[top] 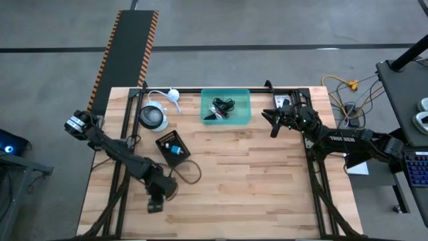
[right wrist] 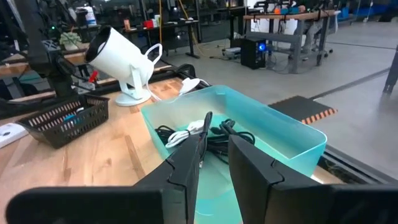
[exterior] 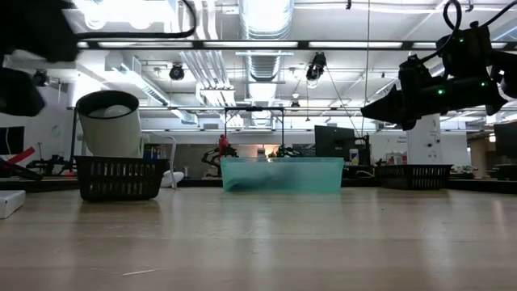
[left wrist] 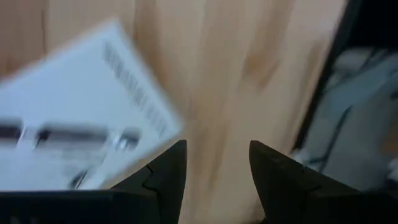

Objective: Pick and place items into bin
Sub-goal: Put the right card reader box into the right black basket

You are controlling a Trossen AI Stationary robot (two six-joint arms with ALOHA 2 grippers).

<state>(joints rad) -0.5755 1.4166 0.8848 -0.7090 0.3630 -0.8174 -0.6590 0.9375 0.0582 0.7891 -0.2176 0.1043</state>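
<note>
Left gripper (left wrist: pixel 213 165) open, empty, above white box (left wrist: pixel 74 124) at table's seven o'clock.
I judge it light, thin, slippery; I'd pinch an edge. Right gripper (right wrist: pixel 214 155) holds nothing, fingers narrowly parted, three o'clock of bin (top: pixel 226 107) holding cables (top: pixel 223 107).

Bright overhead ceiling lights (exterior: pixel 266 16) glare — left wrist view motion-blurred.

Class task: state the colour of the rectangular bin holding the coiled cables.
Translucent teal-green bin; clearest in the right wrist view.
</note>
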